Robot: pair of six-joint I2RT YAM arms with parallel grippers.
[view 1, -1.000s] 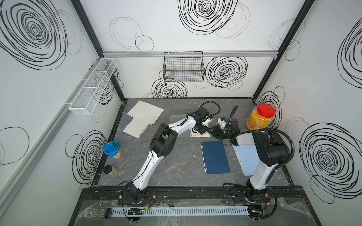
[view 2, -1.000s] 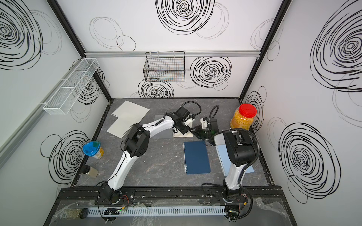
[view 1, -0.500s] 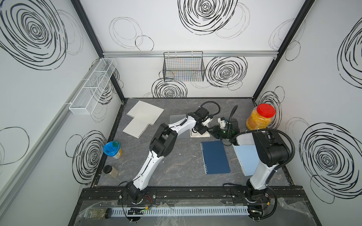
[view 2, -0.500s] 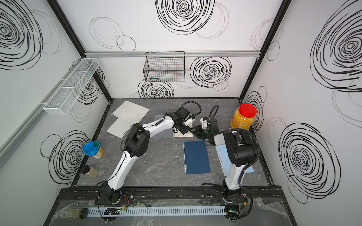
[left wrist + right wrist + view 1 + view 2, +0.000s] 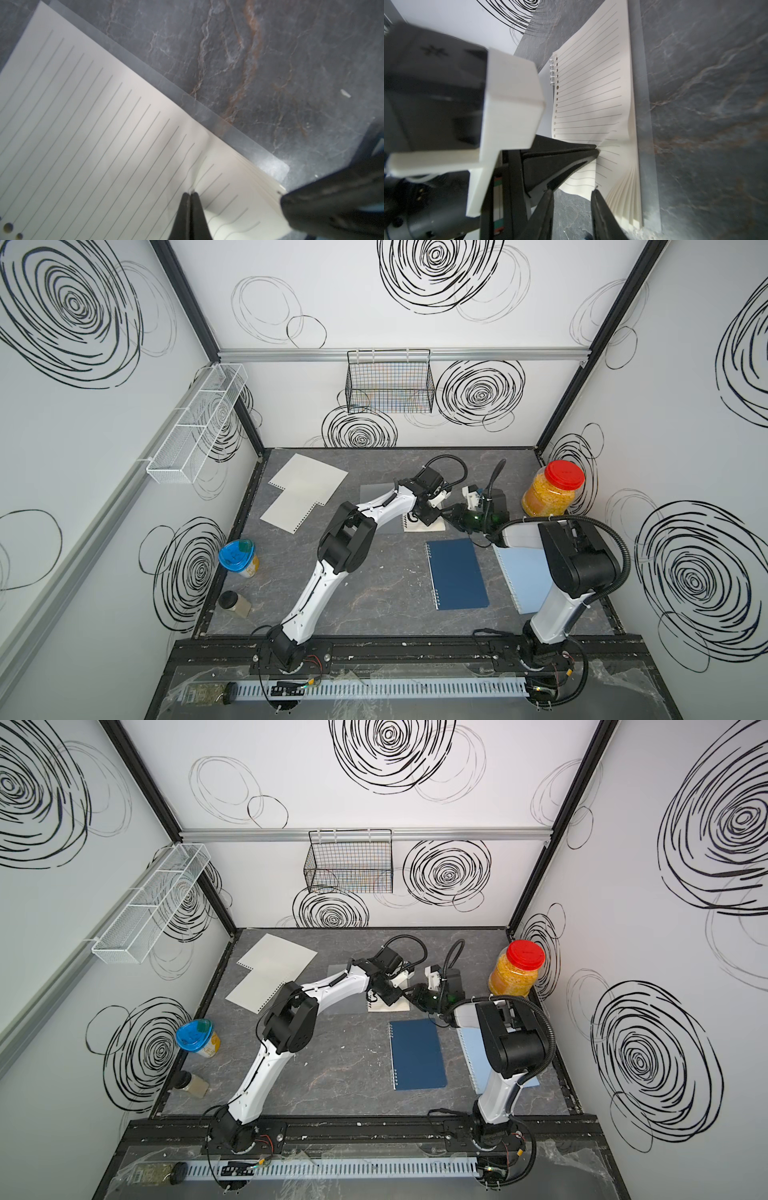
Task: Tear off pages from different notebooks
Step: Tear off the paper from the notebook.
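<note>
The frosted clear-cover notebook (image 5: 415, 526) lies open at the back centre, its clear cover (image 5: 207, 116) flat on the table beneath the paper. My left gripper (image 5: 190, 194) is shut on the top lined page (image 5: 104, 135), which wrinkles and lifts at the pinch. Several punch holes of that page (image 5: 591, 93) are off the spiral (image 5: 552, 70). My right gripper (image 5: 572, 190) is open at the notebook's near corner, one fingertip (image 5: 596, 188) against the fanned sheets. The navy notebook (image 5: 457, 574) and the light blue notebook (image 5: 523, 576) lie shut in front. Two loose pages (image 5: 307, 481) rest at the back left.
A red-lidded jar (image 5: 552, 489) stands at the back right, close to the right arm. A blue-lidded cup (image 5: 237, 558) and a small jar (image 5: 235, 602) sit by the left edge. A wire basket (image 5: 388, 383) and a mesh shelf (image 5: 195, 427) hang on the walls.
</note>
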